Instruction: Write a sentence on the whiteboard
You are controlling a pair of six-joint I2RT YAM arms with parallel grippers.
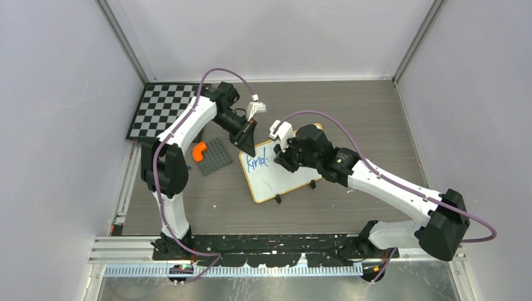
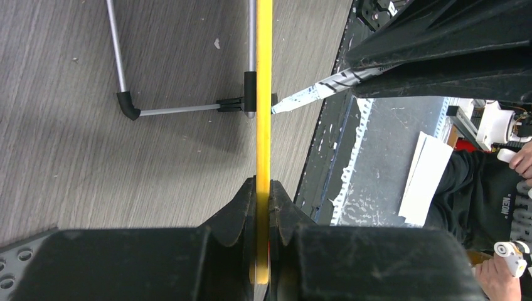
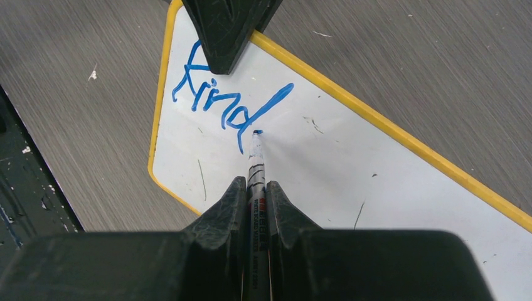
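Observation:
The whiteboard (image 1: 285,179) lies tilted on the table, with a yellow-orange frame and two black feet. Blue writing (image 1: 256,162) on it reads "kind"; it also shows in the right wrist view (image 3: 219,103). My left gripper (image 1: 249,149) is shut on the board's far-left edge, seen edge-on as a yellow strip (image 2: 263,125) between its jaws (image 2: 263,188). My right gripper (image 3: 256,188) is shut on a white marker (image 3: 255,166), its blue tip touching the board just right of the "d". In the top view the right gripper (image 1: 279,157) hovers over the board.
A grey studded plate (image 1: 214,157) with an orange curved piece (image 1: 199,151) lies left of the board. A black-and-white checkerboard (image 1: 160,110) lies at the far left. Faint dark stray marks (image 3: 202,175) show on the whiteboard. Walls enclose the table.

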